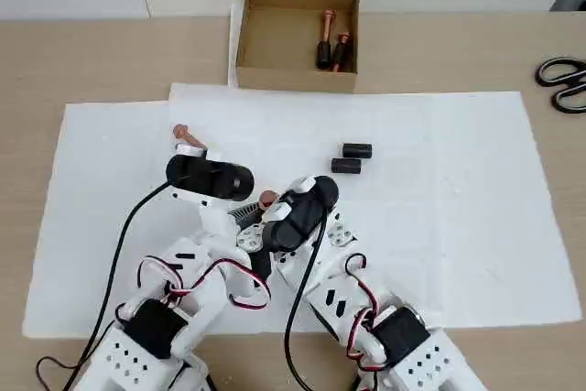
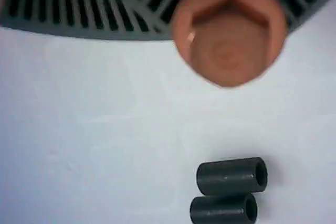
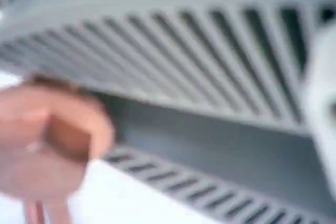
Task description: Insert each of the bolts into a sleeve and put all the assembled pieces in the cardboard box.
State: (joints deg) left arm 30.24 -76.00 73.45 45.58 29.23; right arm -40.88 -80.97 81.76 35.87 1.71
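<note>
A copper bolt (image 1: 267, 199) stands head up between the two arm heads at the middle front of the paper. My left gripper (image 1: 255, 209) looks shut on it. In the left wrist view the bolt's head (image 2: 228, 43) sits against a grey ribbed finger (image 2: 79, 3), with two black sleeves (image 2: 231, 176) lying side by side on the paper beyond. The right gripper (image 1: 273, 224) is pressed in close beside the same bolt (image 3: 47, 140). A second bolt (image 1: 183, 133) lies loose on the paper to the left. The sleeves (image 1: 352, 158) lie right of centre.
The cardboard box (image 1: 295, 79) stands at the back centre with two assembled pieces (image 1: 331, 43) inside. White paper (image 1: 439, 217) covers the table's middle. Scissors (image 1: 563, 82) lie at the far right edge.
</note>
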